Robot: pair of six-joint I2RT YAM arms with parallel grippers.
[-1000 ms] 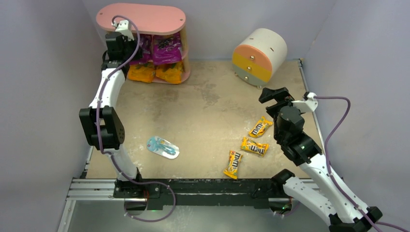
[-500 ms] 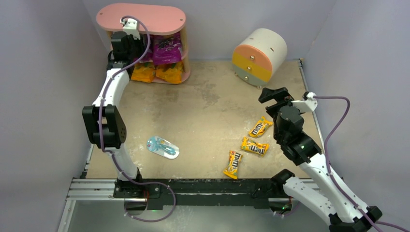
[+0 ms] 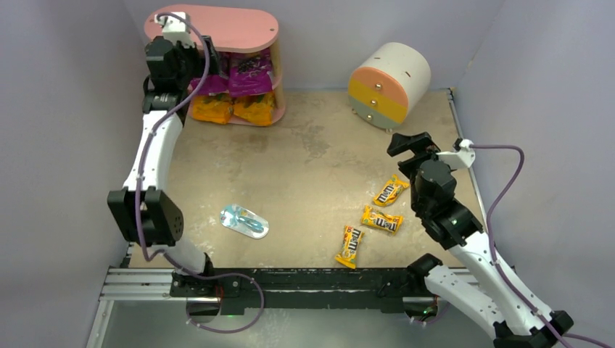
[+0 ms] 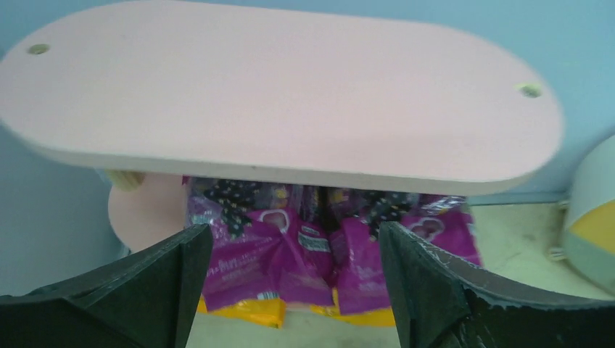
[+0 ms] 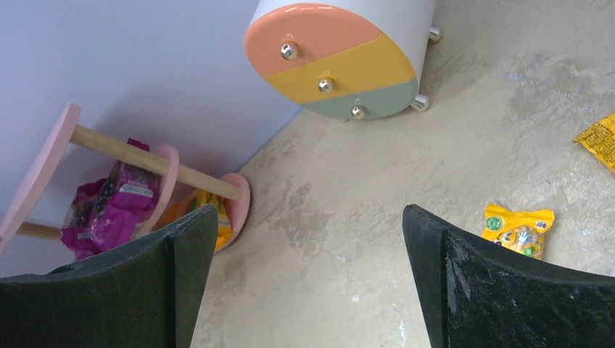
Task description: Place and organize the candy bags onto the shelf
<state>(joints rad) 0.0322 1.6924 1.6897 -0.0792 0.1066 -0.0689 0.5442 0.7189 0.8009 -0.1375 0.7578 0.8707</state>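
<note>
The left gripper (image 4: 294, 243) is hovering at the far left, close in front of the shelf (image 3: 239, 27) and near its top board. Its fingers are standing wide apart with nothing between them. Two purple candy bags (image 3: 250, 72) are sitting side by side on the middle tier. Two orange-yellow bags (image 3: 254, 109) are sitting on the bottom tier. The right gripper (image 5: 304, 232) is hanging over the right side of the table (image 3: 312, 159), jaws spread and empty. Three M&M's packs (image 3: 382, 219) are lying apart from one another on the table just left of the right arm. A light-blue packet (image 3: 244, 221) is lying at near left.
</note>
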